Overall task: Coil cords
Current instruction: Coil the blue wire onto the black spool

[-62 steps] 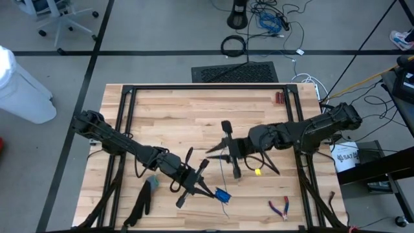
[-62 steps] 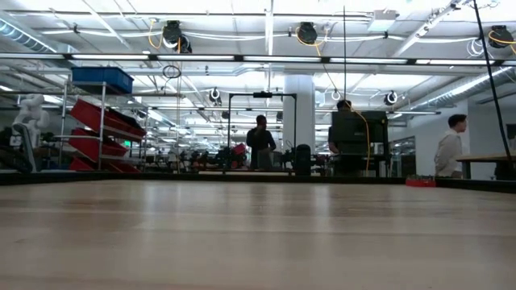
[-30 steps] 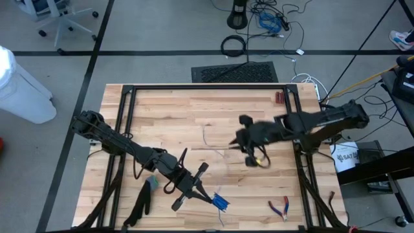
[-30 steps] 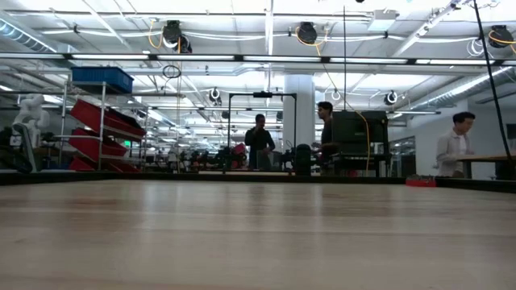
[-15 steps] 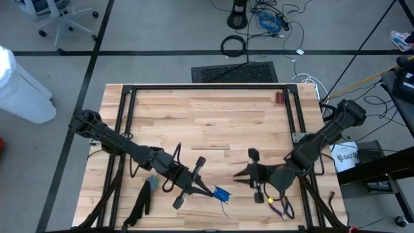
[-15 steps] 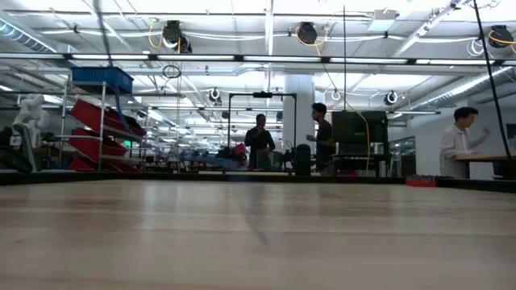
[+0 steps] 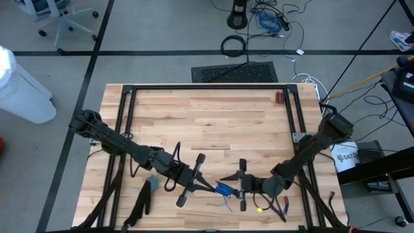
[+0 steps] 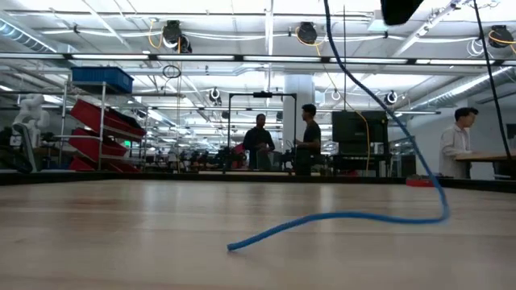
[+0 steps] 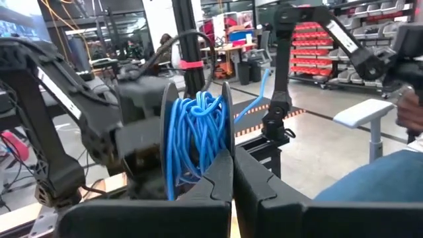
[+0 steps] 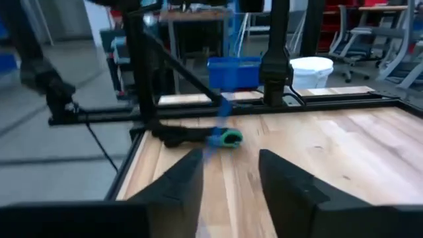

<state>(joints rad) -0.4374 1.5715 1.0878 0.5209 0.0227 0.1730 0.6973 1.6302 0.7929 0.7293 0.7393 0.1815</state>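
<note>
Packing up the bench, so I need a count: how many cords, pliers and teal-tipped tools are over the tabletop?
blue cord: 1
red-handled pliers: 1
teal-tipped black tool: 1
Total: 3

The cord [image 7: 222, 190] is thin and bright blue, partly wound into a tight bundle of loops [image 9: 195, 142] standing upright between the shut fingers of the left gripper [image 7: 212, 188], near the table's [image 7: 207, 116] front edge. From the bundle a loose tail [image 8: 347, 216] hangs down to the wooden top and trails flat across it in a shallow curve, its free end [image 8: 232, 246] lying on the surface.
</note>
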